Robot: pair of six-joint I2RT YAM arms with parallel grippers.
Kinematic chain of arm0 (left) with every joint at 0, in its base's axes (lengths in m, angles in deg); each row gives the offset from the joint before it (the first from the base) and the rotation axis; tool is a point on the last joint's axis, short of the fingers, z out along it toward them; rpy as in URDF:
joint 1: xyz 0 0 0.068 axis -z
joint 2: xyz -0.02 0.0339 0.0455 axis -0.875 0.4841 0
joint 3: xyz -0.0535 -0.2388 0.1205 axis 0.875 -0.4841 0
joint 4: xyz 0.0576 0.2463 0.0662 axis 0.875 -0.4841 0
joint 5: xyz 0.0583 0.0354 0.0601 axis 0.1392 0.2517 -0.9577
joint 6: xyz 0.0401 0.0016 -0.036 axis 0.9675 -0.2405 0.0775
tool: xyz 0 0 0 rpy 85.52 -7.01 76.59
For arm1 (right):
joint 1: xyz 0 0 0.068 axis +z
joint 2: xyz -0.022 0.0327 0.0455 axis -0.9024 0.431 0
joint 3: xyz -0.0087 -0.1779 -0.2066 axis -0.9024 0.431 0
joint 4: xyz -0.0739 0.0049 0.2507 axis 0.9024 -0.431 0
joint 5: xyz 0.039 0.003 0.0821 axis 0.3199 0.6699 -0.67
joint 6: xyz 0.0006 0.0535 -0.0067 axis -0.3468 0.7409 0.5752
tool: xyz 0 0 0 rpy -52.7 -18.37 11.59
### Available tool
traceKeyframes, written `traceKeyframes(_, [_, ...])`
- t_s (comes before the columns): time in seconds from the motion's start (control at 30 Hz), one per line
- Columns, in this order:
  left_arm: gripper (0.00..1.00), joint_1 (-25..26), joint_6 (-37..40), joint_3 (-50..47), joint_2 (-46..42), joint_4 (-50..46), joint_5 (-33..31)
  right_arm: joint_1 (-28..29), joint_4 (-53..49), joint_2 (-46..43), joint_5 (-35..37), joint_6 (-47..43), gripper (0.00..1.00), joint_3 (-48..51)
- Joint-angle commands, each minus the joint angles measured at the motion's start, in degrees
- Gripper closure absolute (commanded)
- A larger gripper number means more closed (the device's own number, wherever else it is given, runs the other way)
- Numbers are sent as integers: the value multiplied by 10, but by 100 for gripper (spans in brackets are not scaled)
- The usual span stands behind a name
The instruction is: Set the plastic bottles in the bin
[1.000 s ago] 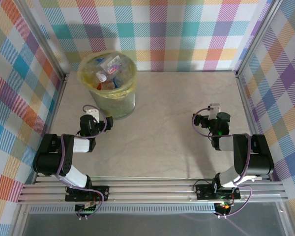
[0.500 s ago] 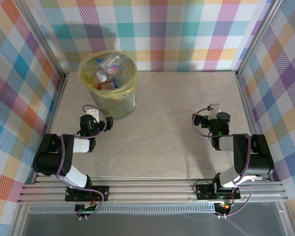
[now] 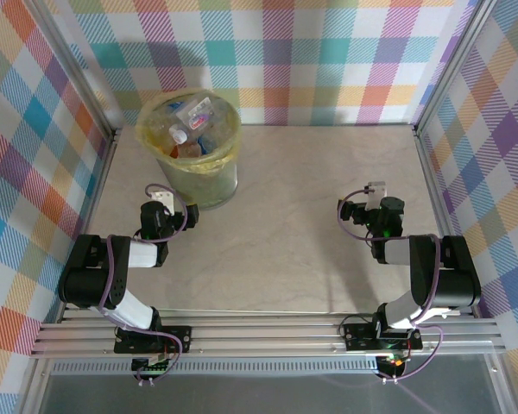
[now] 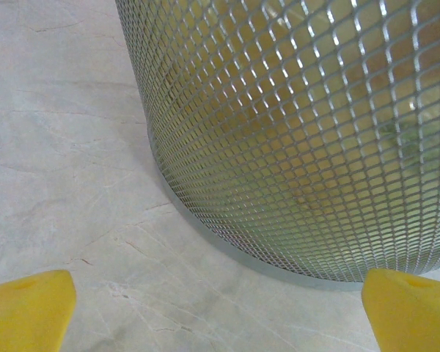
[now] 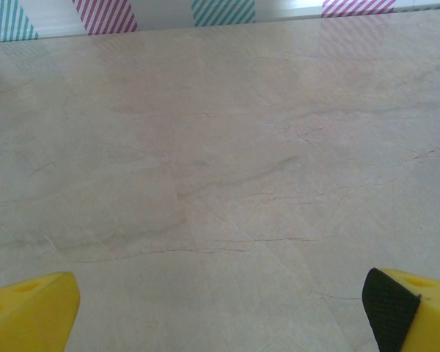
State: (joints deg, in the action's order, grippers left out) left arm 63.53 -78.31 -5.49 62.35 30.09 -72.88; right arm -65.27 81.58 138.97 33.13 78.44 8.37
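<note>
- Since the plastic bottles [image 3: 190, 129] I see lie inside the bin [image 3: 211, 183] at eleven o'clock, I judge nothing needs gripping.
- Left end effector [image 3: 161, 200] wide, empty, beside it; right end effector [image 3: 376, 191] likewise, three o'clock.

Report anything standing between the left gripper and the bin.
Nothing visible does. The left gripper has its jaws open and empty, facing the mesh bin wall, with just a strip of tabletop between them.

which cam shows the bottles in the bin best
Top external: it looks down into the open mouth of the bin, where the bottles lie piled. Left wrist faces the mesh wall of the bin side-on, contents indistinct. Right wrist faces the table and back wall.
</note>
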Motion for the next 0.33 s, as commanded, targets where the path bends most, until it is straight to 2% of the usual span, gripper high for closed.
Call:
traceKeyframes(0.0, [0,-4,-4,12,4,8,4,-4,8,7,-12,-6,0,-8])
traceKeyframes(0.3, [0,-4,-4,12,3,9,5,-5,8,7,-11,-6,0,-9])
